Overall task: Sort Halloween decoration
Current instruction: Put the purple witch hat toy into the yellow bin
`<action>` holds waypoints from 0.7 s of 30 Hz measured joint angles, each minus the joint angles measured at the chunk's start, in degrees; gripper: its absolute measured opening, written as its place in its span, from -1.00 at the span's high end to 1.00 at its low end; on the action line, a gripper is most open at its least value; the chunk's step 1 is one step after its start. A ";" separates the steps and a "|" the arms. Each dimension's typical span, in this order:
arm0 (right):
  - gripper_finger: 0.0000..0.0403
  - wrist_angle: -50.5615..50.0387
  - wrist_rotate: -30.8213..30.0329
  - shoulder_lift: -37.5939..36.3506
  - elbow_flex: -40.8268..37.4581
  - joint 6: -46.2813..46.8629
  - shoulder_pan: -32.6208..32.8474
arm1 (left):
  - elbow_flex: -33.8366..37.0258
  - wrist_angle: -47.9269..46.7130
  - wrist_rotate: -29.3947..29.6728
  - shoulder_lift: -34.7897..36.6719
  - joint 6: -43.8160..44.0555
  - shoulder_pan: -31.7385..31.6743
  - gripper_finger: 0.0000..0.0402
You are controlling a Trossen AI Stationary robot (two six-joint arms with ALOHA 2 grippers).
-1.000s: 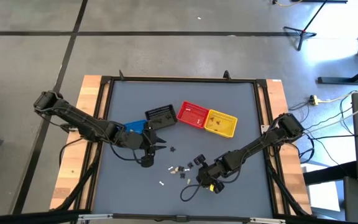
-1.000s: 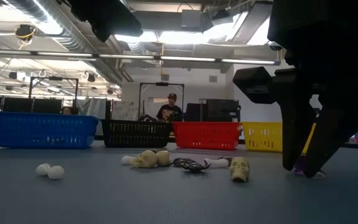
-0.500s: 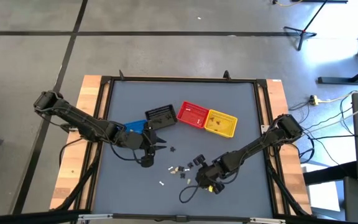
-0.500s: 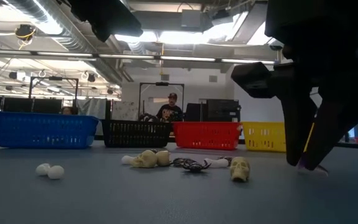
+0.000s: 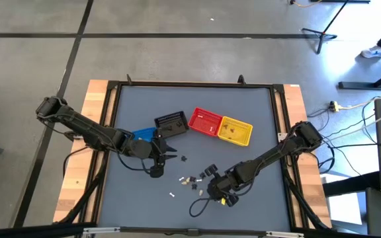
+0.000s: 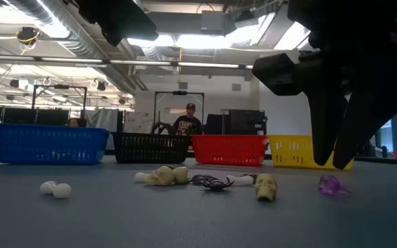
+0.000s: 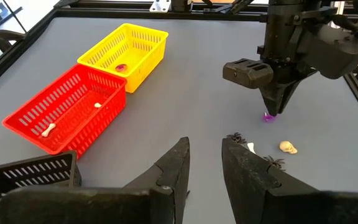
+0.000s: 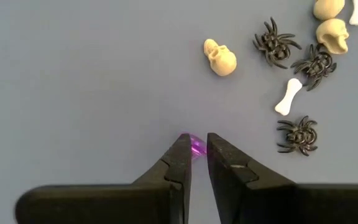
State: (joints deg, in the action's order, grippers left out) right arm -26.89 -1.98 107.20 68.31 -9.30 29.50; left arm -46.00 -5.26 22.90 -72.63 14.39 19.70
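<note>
Right gripper: poised above the table toward its front right, jaws nearly together with a narrow gap, holding nothing. The low view shows its fingertips clear of the surface.

Purple trinket: lying on the table just beyond the right gripper's fingertips, not held.

Skull: cream, alone on the table near the purple trinket.

Spiders: three black ones in a loose cluster in front of the table's middle, mixed with a white bone and two more cream pieces.

White bone: a single one, set apart from the cluster, nearer the front edge.

Left gripper: raised over the table's left half, beside the black basket, jaws slightly parted, empty.

Baskets: blue, black, red, yellow, in a row across the back half of the table. Red holds two small white pieces; yellow holds a purple one.
</note>
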 joint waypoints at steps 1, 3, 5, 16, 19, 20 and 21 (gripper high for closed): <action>0.75 -0.34 0.00 0.00 0.17 0.00 0.00 | 0.00 0.00 0.01 -0.02 0.00 -0.01 0.56; 0.75 -0.74 0.02 -0.04 0.18 0.00 0.00 | 0.00 0.00 0.00 0.00 0.00 0.01 0.56; 0.75 -0.83 0.02 -0.04 0.18 0.02 0.00 | 0.00 0.00 0.00 -0.02 0.00 -0.02 0.56; 0.70 -1.70 -3.79 -0.11 0.18 8.81 -0.37 | 0.00 0.00 0.00 -0.02 0.00 0.00 0.56; 0.61 -2.13 -2.34 -0.11 0.18 11.97 -0.67 | 0.00 0.00 0.00 -0.02 0.00 -0.02 0.56; 0.57 -2.07 -1.80 -0.11 0.18 12.39 -0.72 | 0.00 0.00 0.02 0.00 0.00 0.00 0.56; 0.52 -2.10 -1.10 -0.11 0.18 12.72 -0.73 | 0.00 -0.01 0.00 0.00 0.00 0.01 0.56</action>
State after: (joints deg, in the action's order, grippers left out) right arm -28.98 -3.07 107.09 68.49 3.42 28.76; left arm -46.00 -5.27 22.90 -72.63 14.39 19.70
